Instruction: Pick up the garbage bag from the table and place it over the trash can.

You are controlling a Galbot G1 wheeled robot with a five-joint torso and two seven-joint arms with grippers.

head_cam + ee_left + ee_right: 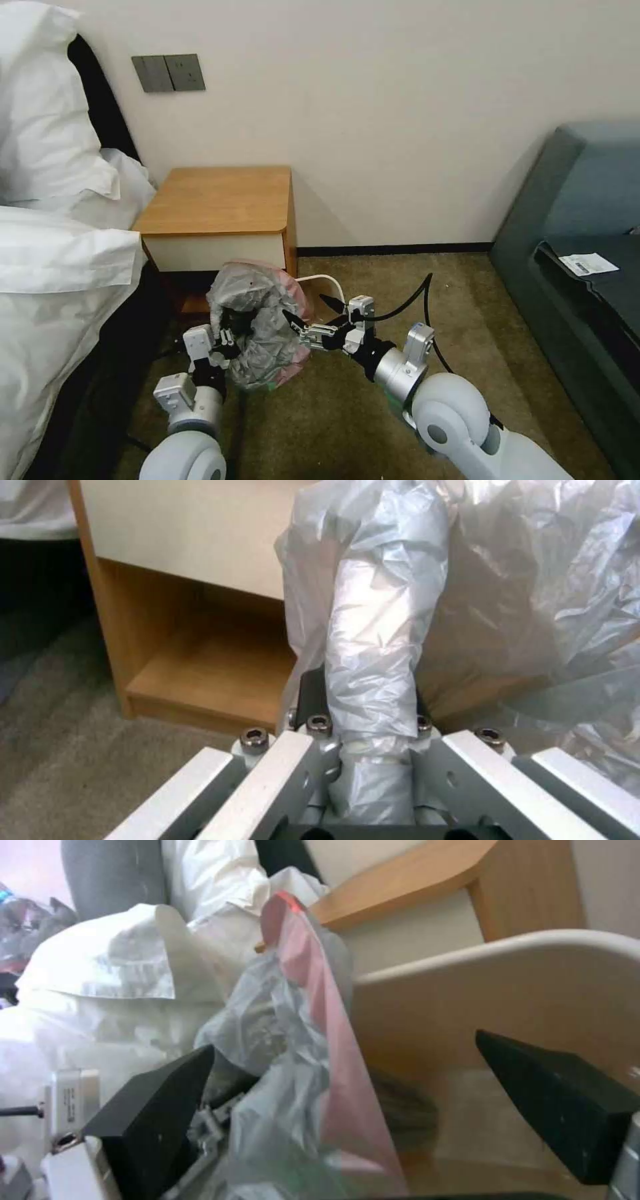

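The garbage bag [261, 313], crinkled grey with a pinkish-red rim, is bunched over the trash can, whose cream rim [328, 279] curves out on its right side. Both stand on the carpet in front of the table [220, 197]. My left gripper [230, 333] is at the bag's left side, shut on a twisted fold of the garbage bag [377, 645]. My right gripper [305, 308] is open at the bag's right edge. Its black fingers [157, 1112] straddle the bag's pink rim [313, 1005], close to the trash can's cream wall [507, 990].
White bedding [53, 253] hangs over the bed on the left, close to my left arm. A dark sofa [580, 220] fills the right side. The table's lower shelf [200, 670] lies just behind the bag. Open carpet [413, 280] lies between table and sofa.
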